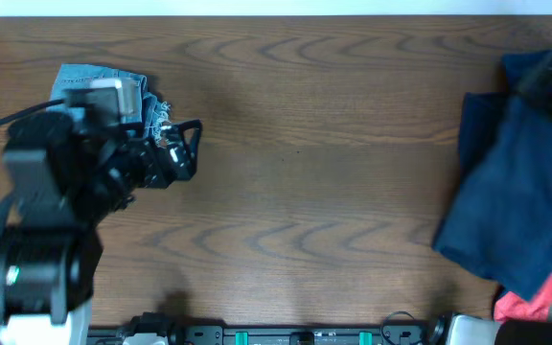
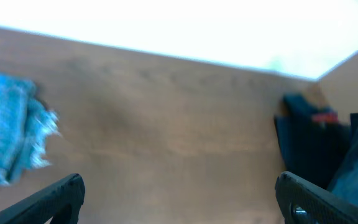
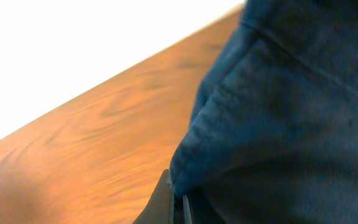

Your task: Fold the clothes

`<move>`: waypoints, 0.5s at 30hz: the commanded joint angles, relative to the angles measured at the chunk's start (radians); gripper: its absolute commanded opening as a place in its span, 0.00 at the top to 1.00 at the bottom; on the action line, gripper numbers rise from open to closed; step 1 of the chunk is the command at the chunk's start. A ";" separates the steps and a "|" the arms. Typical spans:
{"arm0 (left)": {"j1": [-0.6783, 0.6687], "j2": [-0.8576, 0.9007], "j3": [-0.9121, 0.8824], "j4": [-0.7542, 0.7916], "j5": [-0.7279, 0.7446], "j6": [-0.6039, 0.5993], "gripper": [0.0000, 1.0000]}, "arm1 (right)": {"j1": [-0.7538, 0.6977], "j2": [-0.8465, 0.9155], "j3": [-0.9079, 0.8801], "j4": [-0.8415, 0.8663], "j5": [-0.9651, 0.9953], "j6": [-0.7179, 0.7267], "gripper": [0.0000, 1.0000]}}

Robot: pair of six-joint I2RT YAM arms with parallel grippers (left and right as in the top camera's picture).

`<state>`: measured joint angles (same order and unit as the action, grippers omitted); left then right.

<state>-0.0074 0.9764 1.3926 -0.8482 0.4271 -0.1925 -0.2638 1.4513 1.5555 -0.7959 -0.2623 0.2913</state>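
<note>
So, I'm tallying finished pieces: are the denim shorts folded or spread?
Folded: the denim shorts form a compact layered bundle, frayed hem at one edge.

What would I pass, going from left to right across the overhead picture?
Light-blue denim shorts at the far left → the left gripper, open, just right of them → a long bare stretch of wooden table → the dark-navy garment at the right edge.

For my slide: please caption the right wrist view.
Right gripper shut on dark-navy shorts, wooden table behind.
</note>
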 commanded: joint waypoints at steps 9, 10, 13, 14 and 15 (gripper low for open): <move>0.005 -0.102 0.083 -0.006 -0.370 -0.027 0.02 | 0.894 0.064 0.024 -0.035 0.084 -0.045 0.52; 0.005 -0.102 0.083 -0.008 -0.381 -0.027 0.02 | 0.940 0.093 0.024 -0.035 0.122 -0.045 0.41; 0.005 -0.100 0.083 -0.007 -0.391 -0.015 0.02 | 0.986 0.140 0.025 -0.035 0.203 -0.045 0.32; 0.005 -0.097 0.083 -0.009 -0.391 -0.015 0.02 | 0.981 0.140 0.025 -0.034 0.209 -0.044 0.31; 0.005 -0.092 0.082 -0.011 -0.391 -0.015 0.02 | 0.966 0.137 0.027 -0.035 0.210 -0.040 0.30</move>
<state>-0.0074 0.8768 1.4681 -0.8566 0.0818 -0.2100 0.7300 1.6096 1.5696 -0.8322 -0.1539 0.2512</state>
